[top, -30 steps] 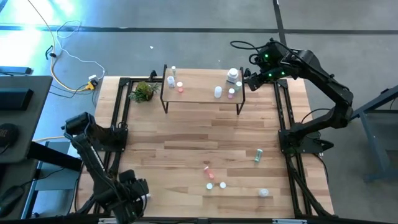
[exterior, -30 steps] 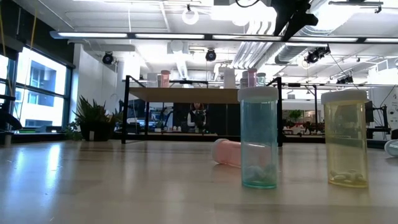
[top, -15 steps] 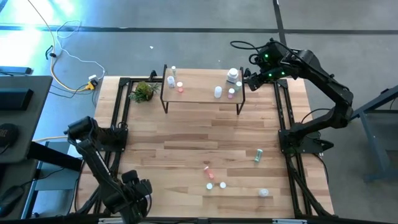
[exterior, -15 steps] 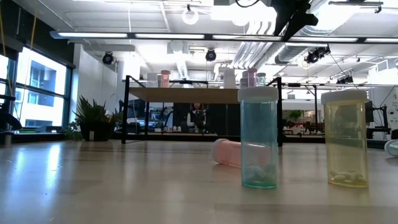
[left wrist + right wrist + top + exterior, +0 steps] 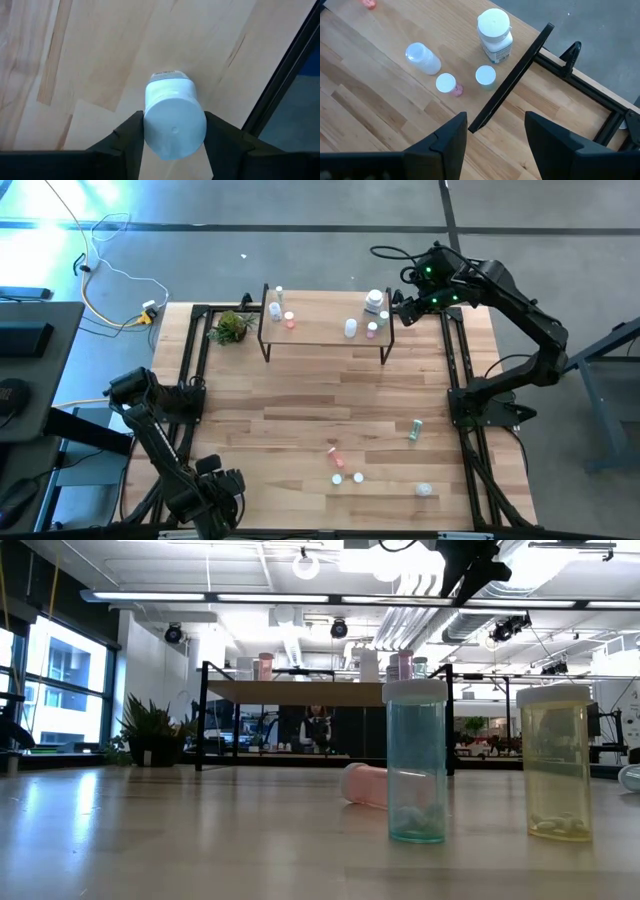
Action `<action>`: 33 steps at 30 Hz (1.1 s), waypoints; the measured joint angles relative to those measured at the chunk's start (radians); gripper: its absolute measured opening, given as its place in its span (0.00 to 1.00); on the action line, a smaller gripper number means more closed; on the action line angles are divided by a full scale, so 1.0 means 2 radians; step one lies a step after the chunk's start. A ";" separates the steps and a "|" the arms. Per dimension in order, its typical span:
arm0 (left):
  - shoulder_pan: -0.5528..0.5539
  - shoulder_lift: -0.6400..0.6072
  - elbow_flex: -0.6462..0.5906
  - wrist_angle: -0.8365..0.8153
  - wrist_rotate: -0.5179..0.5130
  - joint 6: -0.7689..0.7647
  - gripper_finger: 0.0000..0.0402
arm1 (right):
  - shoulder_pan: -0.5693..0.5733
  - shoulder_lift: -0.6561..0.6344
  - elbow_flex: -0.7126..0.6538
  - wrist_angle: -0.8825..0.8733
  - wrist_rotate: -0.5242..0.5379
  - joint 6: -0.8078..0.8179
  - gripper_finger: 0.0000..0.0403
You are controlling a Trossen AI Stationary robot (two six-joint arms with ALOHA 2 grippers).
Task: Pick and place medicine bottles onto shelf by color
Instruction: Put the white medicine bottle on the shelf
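L end effector (image 5: 174, 145) sits low at the near-left corner of the surface (image 5: 300, 410), fingers closed on a white jar (image 5: 174, 120); the jar's white lid faces the wrist cam, w/ a black frame rail close by. In the high view this end effector (image 5: 212, 498) is a dark mass, jar not visible there.

R end effector (image 5: 495, 132) hovers above the shelf's right end, fingers about half open, nothing between them. High view puts it (image 5: 400, 308) just off the shelf (image 5: 325, 330) edge.

On the shelf, right end: wide white jar (image 5: 494, 28), a clear-ish white bottle standing upright, a pink bottle w/ white cap (image 5: 447, 84), and a white-capped bottle (image 5: 485, 76), probably green, hard to tell from above. Left end holds approx. three more small bottles (image 5: 279, 306), white and pink.

Loose on the surface, near-right area: green bottle on its side (image 5: 414, 429), pink bottle lying down (image 5: 365, 784), teal bottle upright (image 5: 416, 762), yellowish bottle upright (image 5: 556, 762), white jar (image 5: 425, 490) toward the front edge.

Potted plant (image 5: 232, 327) stands beside the shelf's left legs.
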 joint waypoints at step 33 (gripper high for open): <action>0.279 -0.180 0.000 -0.010 -0.019 0.402 0.40 | 0.000 0.000 0.000 -0.008 0.000 -0.002 0.47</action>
